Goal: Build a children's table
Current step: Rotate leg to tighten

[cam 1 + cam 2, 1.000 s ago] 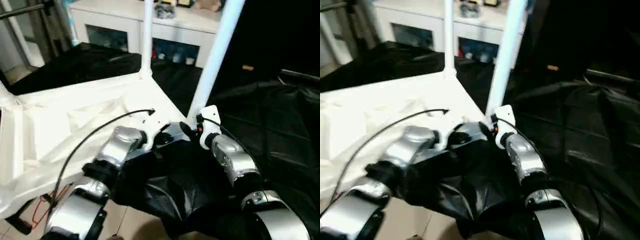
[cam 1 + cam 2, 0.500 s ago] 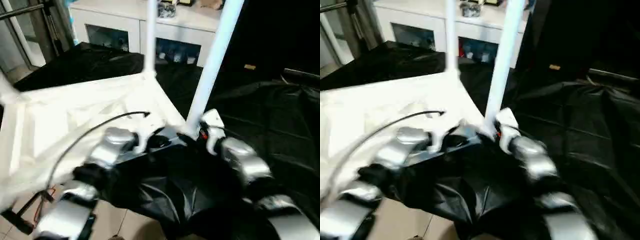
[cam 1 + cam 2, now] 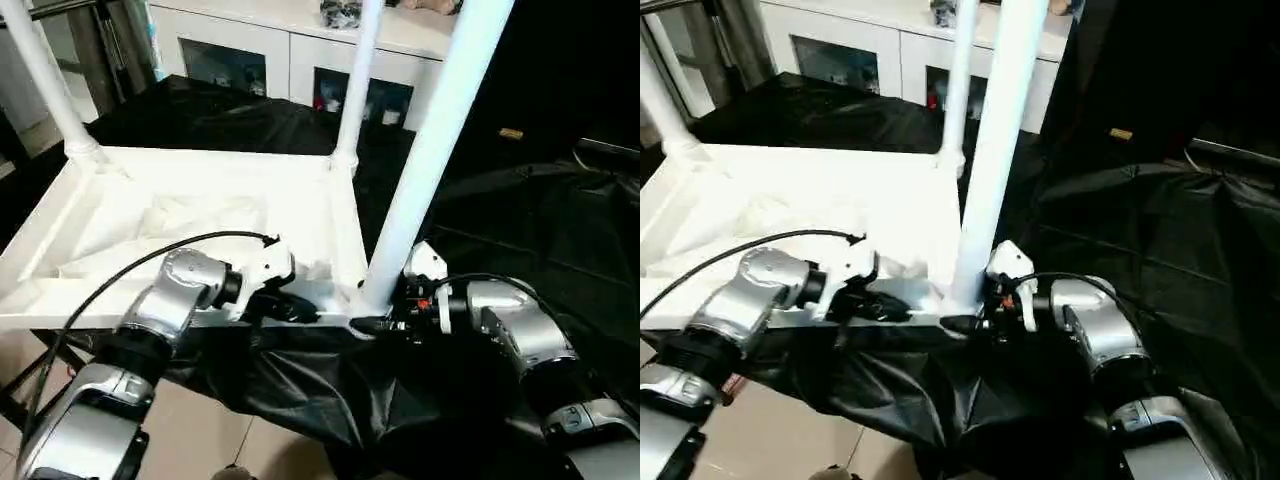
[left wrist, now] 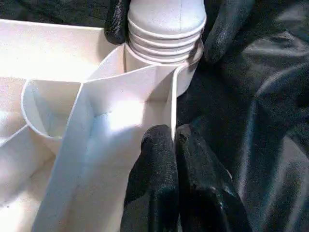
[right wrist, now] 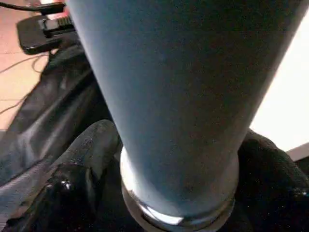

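The white tabletop lies upside down on black cloth, ribbed underside up. Three white legs stand in its corner sockets: far left, far right, and the near-right leg. My left gripper is shut on a thin rib of the tabletop's near rim, close to that near-right corner. My right gripper is open, and its black fingers sit close on either side of the near-right leg's ribbed base. The tapered leg rises between them.
Black cloth covers the stand under the tabletop and drapes off its near edge. A white glass-door cabinet stands behind. Bare tan floor lies below the near edge, with a black cable looping over my left forearm.
The tabletop has turned, bringing the far-left leg and more of the tabletop into view. Both grippers stay at the near-right corner, the left on the rim, the right at the leg's base.
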